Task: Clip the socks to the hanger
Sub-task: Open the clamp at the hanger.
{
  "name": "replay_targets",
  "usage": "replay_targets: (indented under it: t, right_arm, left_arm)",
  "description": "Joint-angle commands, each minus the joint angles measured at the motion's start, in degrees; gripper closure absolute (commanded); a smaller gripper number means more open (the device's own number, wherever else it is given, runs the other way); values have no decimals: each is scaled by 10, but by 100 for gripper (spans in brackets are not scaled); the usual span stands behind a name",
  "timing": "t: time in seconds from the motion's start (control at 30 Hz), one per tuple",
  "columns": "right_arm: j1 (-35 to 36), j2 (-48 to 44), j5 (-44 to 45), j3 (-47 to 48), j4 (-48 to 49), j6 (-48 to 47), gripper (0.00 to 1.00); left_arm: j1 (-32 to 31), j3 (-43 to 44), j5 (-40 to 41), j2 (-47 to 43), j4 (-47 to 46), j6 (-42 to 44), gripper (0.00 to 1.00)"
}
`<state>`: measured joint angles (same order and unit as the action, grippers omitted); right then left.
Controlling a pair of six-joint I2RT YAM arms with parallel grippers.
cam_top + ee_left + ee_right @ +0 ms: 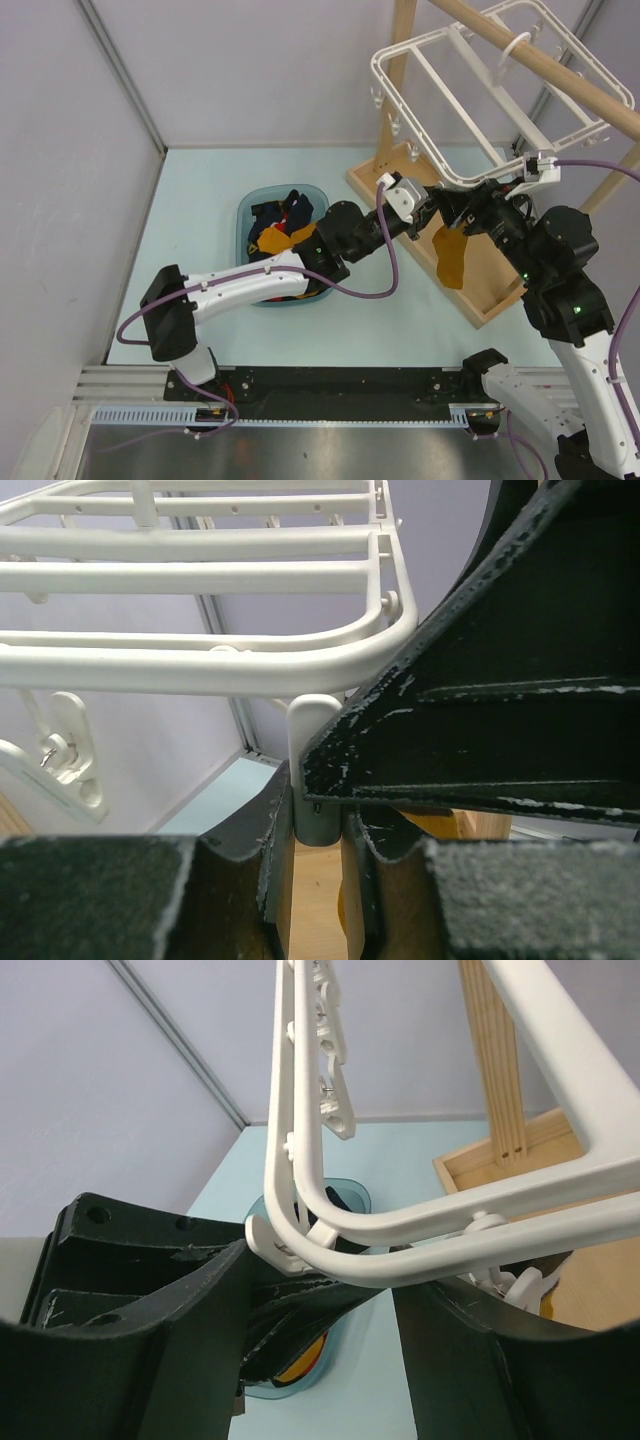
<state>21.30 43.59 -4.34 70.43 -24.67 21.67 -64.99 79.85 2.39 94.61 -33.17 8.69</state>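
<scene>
**Kid:** What is the left gripper (317, 805) doing?

**Helper:** It is pinching one white clip (312, 730) between its two fingers, right under the rim of the hanger (200, 668).

**Kid:** And the right gripper (330, 1275)?

**Helper:** Its fingers are wide apart, with the rim in between them. I can't tell if it is squeezing anything.

**Kid:** Where is the sock?

**Helper:** One yellow sock (452, 258) hangs just below where the two grippers meet, by the wooden rack (590, 80). I can't see what holds its top.

**Kid:** What could go wrong?

**Helper:** I think the left fingers could slide off the clip. Then it would snap shut with no sock inside, and the sock could drop. A push could also make the hanger swing away.

**Kid:** How many things are there?

**Helper:** Two grippers, one hanger, one hanging sock and one blue tub (242, 230). The tub has a heap of socks (285, 225), too jumbled to count. Several clips show up close.
</scene>
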Motion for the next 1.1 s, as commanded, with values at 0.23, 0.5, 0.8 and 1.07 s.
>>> replay_targets:
  t: [0.23, 0.5, 0.8, 1.07]
  right_arm:
    - [1, 15, -1, 17, 95, 33, 40]
    - [1, 22, 13, 18, 94, 36, 44]
    - [1, 40, 24, 18, 60, 21, 46]
    - [2, 35, 14, 18, 50, 7, 55]
  left_arm:
    - [-25, 35, -3, 23, 50, 10, 94]
    - [-33, 46, 4, 31, 72, 7, 94]
    - [-34, 48, 9, 21, 81, 12, 94]
    - [-34, 57, 9, 15, 96, -4, 94]
